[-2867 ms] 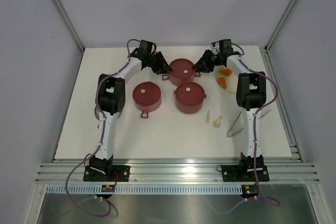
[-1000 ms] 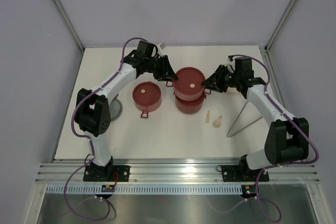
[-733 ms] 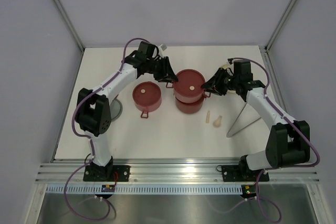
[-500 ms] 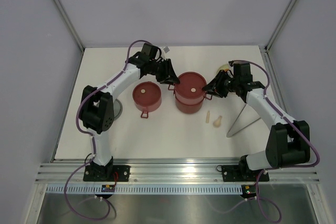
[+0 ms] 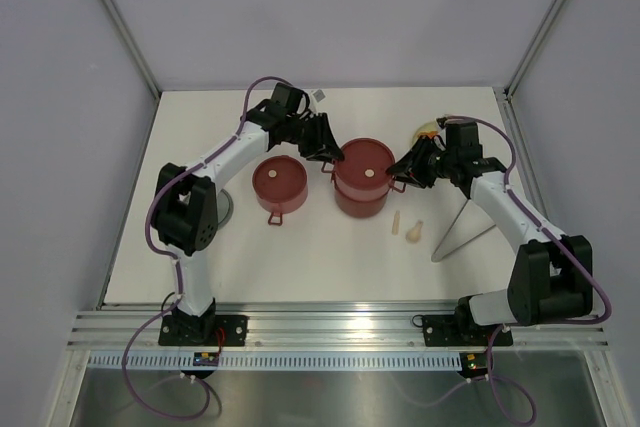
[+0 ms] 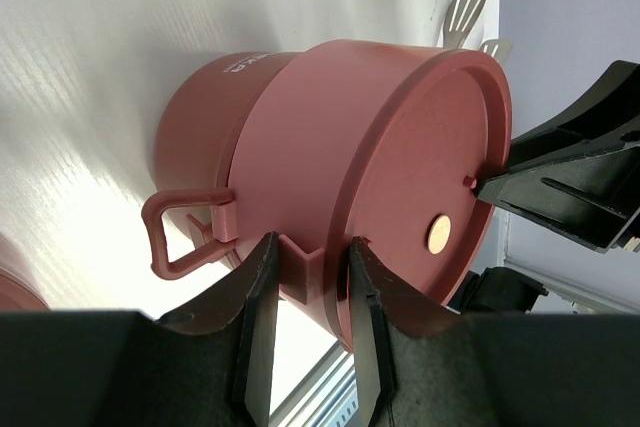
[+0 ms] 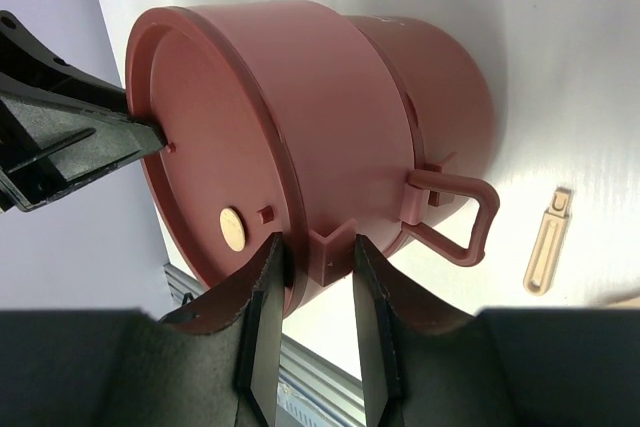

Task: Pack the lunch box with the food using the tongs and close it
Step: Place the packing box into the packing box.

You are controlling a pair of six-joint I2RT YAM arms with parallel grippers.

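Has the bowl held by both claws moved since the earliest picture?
Yes. The held bowl moved toward the robot from the far side of the table and now sits over the lower bowl.

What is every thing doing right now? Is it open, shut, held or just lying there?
Upper bowl: lid on, held over the lower bowl.
Left pincer: shut on the upper bowl's side tab.
Right pincer: shut on the opposite tab.
Third bowl: lidded, standing alone.
Tongs: lying unused.
Beige pieces: loose on the table.

Robot lab; white table (image 5: 300, 257) in grey-walled, aluminium-framed enclosure (image 5: 120, 17)
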